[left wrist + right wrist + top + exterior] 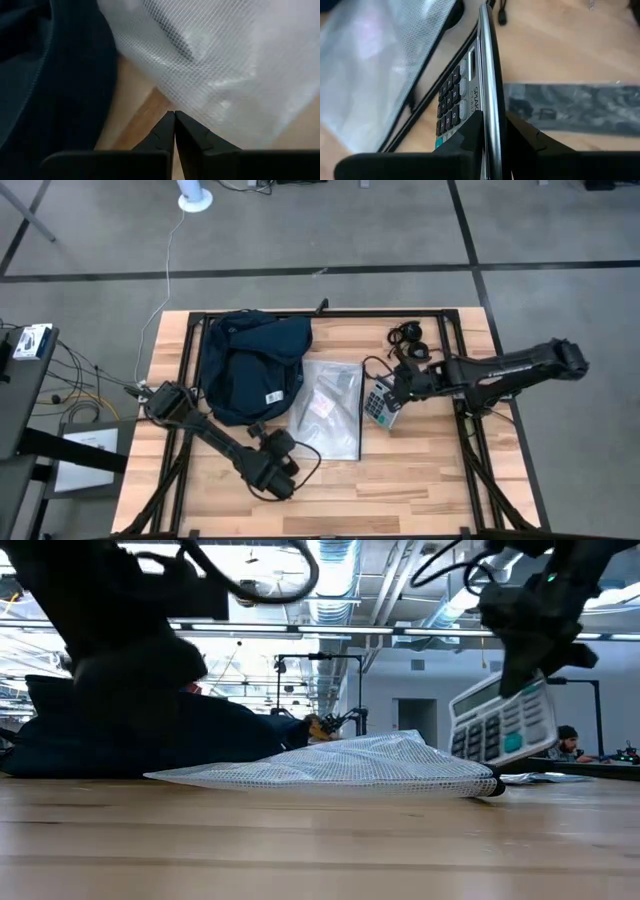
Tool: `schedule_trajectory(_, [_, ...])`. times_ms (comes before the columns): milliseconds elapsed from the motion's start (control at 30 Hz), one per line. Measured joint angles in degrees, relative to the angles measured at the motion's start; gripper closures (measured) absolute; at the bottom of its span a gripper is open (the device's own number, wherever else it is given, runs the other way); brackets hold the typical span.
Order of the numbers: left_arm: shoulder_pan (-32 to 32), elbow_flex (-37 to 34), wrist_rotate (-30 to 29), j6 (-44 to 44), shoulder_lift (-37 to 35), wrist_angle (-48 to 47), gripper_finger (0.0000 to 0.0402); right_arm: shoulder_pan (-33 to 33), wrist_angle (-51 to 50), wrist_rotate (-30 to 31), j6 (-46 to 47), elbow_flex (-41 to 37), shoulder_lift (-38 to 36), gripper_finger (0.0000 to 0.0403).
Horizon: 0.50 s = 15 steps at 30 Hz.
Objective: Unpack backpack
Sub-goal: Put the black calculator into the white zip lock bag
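The dark navy backpack (250, 365) lies on the table at the far left, also in the low view (150, 740) and the left wrist view (45, 75). To its right lies a clear mesh plastic bag (328, 408) (350, 768). My right gripper (395, 392) is shut on a grey calculator (379, 403) (503, 723) just right of the plastic bag. My left gripper (260, 435) (174, 116) is shut with nothing between its fingers, its tips at the gap between the backpack and the plastic bag's near left corner (165, 92). My right gripper pinches the calculator between its two fingers, one on the keypad face (470, 125) and one on the back, at one end of the body. The calculator is lifted clear of the table and hangs tilted, its keys facing the table's near left.
Black cords and a small black item (408, 336) lie near the far right edge. A dark frame runs along the table's sides (470, 430). Bare wood (400, 490) lies at the near right.
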Motion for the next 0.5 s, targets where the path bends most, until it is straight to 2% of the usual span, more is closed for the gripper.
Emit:
schedule_trajectory(133, [2.4,-1.6,0.1,3.6,0.0,3.8,0.0402,-2.2,5.1,-0.9,-4.8,0.0,2.4,0.0351])
schedule_trajectory(267, [4.9,-2.0,0.7,7.2,0.0,5.0,0.0402,-3.6,7.7,-4.2,-7.6,0.0,3.8,0.0351])
schedule_trajectory(500, [9.1,-2.0,0.7,16.5,0.0,5.8,0.0402,-3.2,10.2,-6.9,-8.1,0.0,2.8,0.0351])
